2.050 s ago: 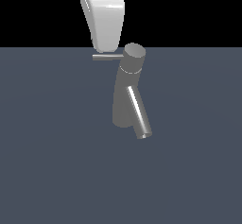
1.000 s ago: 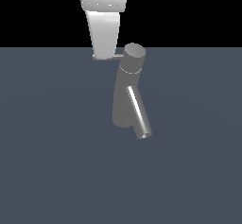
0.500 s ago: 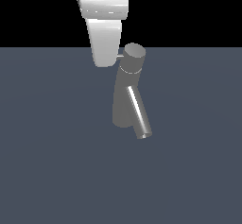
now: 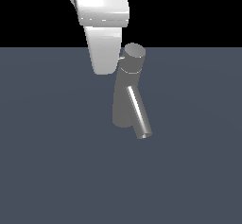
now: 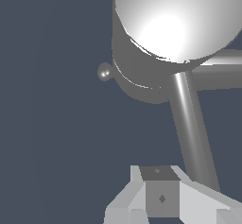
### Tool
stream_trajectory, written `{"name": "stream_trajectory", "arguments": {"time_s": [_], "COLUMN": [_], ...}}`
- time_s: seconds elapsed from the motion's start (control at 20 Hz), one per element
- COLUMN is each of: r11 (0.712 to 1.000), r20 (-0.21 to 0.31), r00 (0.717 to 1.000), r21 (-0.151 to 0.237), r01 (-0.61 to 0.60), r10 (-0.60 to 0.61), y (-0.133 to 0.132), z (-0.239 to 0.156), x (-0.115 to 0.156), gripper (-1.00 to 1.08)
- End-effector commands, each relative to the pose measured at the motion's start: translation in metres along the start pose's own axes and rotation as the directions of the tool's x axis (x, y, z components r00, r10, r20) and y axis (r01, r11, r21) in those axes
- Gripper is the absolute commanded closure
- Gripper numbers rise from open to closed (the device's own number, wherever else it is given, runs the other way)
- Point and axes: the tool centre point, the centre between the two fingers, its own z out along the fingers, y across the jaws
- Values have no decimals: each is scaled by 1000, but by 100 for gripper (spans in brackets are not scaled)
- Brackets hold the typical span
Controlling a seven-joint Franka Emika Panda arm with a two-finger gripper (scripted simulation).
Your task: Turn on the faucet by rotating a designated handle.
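The grey faucet [image 4: 126, 95] leans on the dark floor, with a round cap [image 4: 134, 53] on top and a shiny slanted spout [image 4: 139, 114]. In the exterior view my white gripper [image 4: 104, 69] hangs just off the cap on the exterior view's left. It covers the handle except for a short stub [image 4: 122, 57]. From the wrist, the cap [image 5: 175, 20] looms large. The thin handle rod [image 5: 191, 128] runs from it to beside my fingers [image 5: 203, 204]. My gripper [image 5: 160, 204] shows no gap and nothing is between the fingers.
A flat dark blue-grey floor [image 4: 56, 171] spreads all around the faucet. A thicker tube [image 5: 222, 69] sticks out from under the cap in the wrist view, and a small round knob [image 5: 104, 72] shows at the cap's other side.
My gripper has come down in the exterior view, close against the cap. The handle's end, which stuck out past the gripper on the exterior view's left, is now hidden behind it.
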Motion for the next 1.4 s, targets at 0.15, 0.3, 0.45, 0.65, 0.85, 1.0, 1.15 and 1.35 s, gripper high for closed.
{"name": "stream_trajectory", "arguments": {"time_s": [0.15, 0.3, 0.45, 0.65, 0.85, 1.0, 1.15, 1.35], "r11": [1000, 1000, 1000, 1000, 1000, 1000, 1000, 1000], "r20": [-2, -2, -2, 2, 2, 2, 1, 1], "r00": [1000, 1000, 1000, 1000, 1000, 1000, 1000, 1000], "r21": [-7, -7, -7, 2, 2, 1, 0, -1], "r01": [-7, -7, -7, 4, 4, 3, 2, 1], "r10": [7, 7, 7, -4, -4, -3, -2, -1], "y": [16, 22, 27, 23, 29, 33, 37, 42], "z": [0, 0, 0, -1, -1, -1, -1, -1], "x": [2, 1, 1, -3, 1, 4, 7, 12], "gripper": [108, 108, 108, 108, 108, 108, 108, 108]}}
